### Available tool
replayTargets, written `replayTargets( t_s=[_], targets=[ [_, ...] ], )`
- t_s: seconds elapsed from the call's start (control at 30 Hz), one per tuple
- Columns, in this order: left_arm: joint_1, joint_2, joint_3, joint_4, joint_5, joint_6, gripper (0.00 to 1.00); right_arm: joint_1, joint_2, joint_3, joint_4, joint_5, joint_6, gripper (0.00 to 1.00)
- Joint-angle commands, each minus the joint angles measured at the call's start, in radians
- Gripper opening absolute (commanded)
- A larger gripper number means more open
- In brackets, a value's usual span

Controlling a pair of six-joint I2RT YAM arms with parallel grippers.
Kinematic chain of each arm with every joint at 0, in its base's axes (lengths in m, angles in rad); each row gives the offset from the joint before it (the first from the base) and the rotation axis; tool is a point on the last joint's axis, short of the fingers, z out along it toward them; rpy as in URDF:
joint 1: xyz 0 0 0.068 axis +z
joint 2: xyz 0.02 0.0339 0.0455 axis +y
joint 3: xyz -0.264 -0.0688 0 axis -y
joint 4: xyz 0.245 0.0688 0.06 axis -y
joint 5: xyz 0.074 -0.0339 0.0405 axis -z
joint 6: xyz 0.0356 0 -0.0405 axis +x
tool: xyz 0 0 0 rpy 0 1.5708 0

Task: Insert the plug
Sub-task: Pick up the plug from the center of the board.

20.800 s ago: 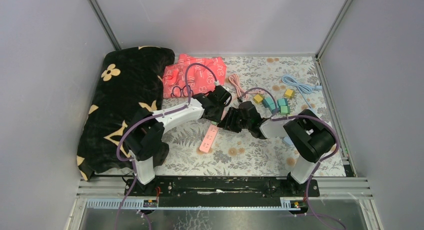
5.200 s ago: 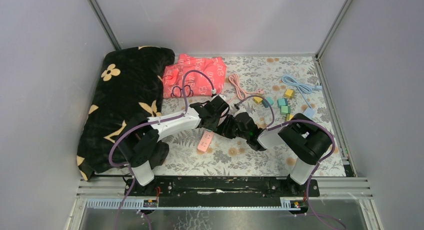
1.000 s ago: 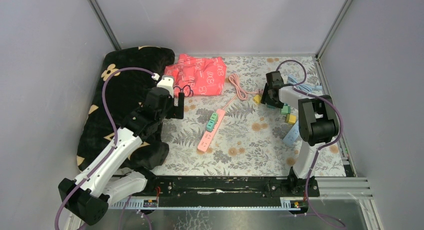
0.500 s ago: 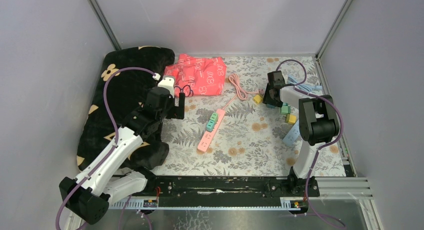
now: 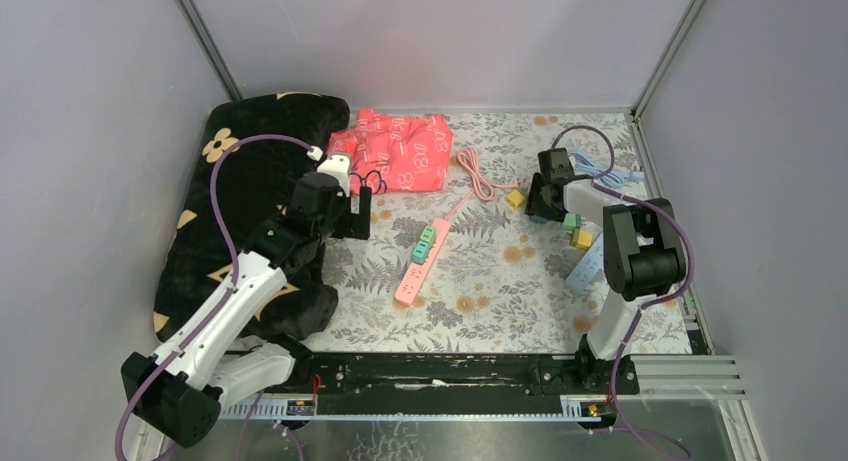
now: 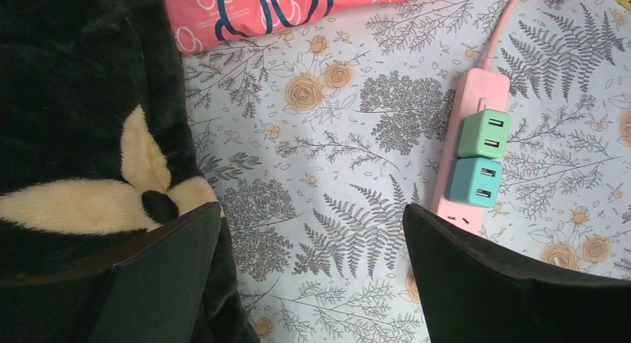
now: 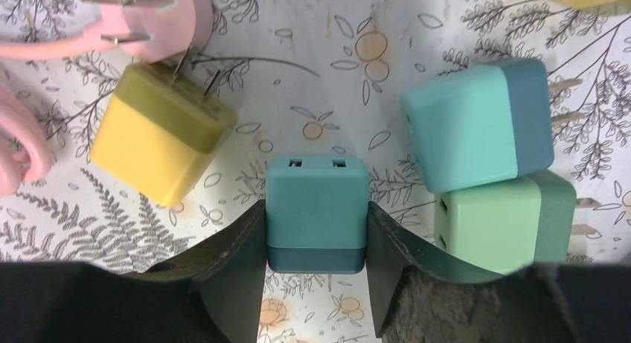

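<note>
A dark teal plug (image 7: pixel 316 202) stands on the floral cloth at the back right, and my right gripper (image 7: pixel 316 239) (image 5: pixel 541 203) is shut on it, one finger pressed to each side. The pink power strip (image 5: pixel 418 266) (image 6: pixel 487 90) lies mid-table and holds a green plug (image 6: pixel 484 133) and a teal-blue plug (image 6: pixel 475 182). Left of the strip, my left gripper (image 6: pixel 311 216) (image 5: pixel 358 214) hangs open over the cloth with nothing between its fingers.
Loose plugs crowd the held one: a yellow plug (image 7: pixel 160 135), a teal-and-blue plug (image 7: pixel 476 123), a light green plug (image 7: pixel 506 220). The strip's pink cable plug (image 7: pixel 149 15) lies just beyond. A black blanket (image 5: pixel 240 181), a red pouch (image 5: pixel 395 151) and a blue cable (image 5: pixel 600 171) lie further off.
My right gripper's jaws have closed in onto the dark teal plug, and that wrist has shifted slightly. The left arm has risen and opened wide.
</note>
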Motion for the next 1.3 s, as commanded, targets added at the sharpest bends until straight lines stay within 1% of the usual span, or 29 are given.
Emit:
replayTargets(
  t_s=[0.0, 0.17, 0.37, 0.5, 0.77, 0.87, 1.0, 1.27],
  targets=[
    [0.015, 0.002, -0.006, 0.055, 0.033, -0.010, 1.00, 0.000, -0.092, -0.031, 0.018, -0.069, -0.009, 0.23],
    [0.017, 0.009, -0.001, 0.055, 0.039, -0.015, 1.00, 0.035, -0.167, -0.078, 0.040, -0.098, -0.022, 0.23],
    [0.016, 0.008, 0.021, 0.052, 0.067, -0.034, 1.00, 0.141, -0.311, -0.144, 0.074, -0.082, -0.049, 0.23],
    [0.015, 0.020, 0.057, 0.023, 0.084, -0.045, 1.00, 0.196, -0.409, -0.195, 0.111, -0.100, -0.073, 0.24],
    [0.015, 0.047, 0.108, -0.008, 0.167, -0.105, 1.00, 0.308, -0.535, -0.263, 0.178, -0.131, -0.162, 0.24],
    [0.015, 0.082, 0.151, -0.025, 0.204, -0.123, 1.00, 0.340, -0.563, -0.280, 0.210, -0.166, -0.194, 0.23],
    [0.015, 0.125, 0.195, -0.042, 0.292, -0.145, 1.00, 0.373, -0.590, -0.299, 0.249, -0.227, -0.234, 0.22],
    [0.014, 0.177, 0.219, -0.039, 0.454, -0.199, 1.00, 0.453, -0.642, -0.390, 0.429, -0.315, -0.314, 0.22]
  ],
)
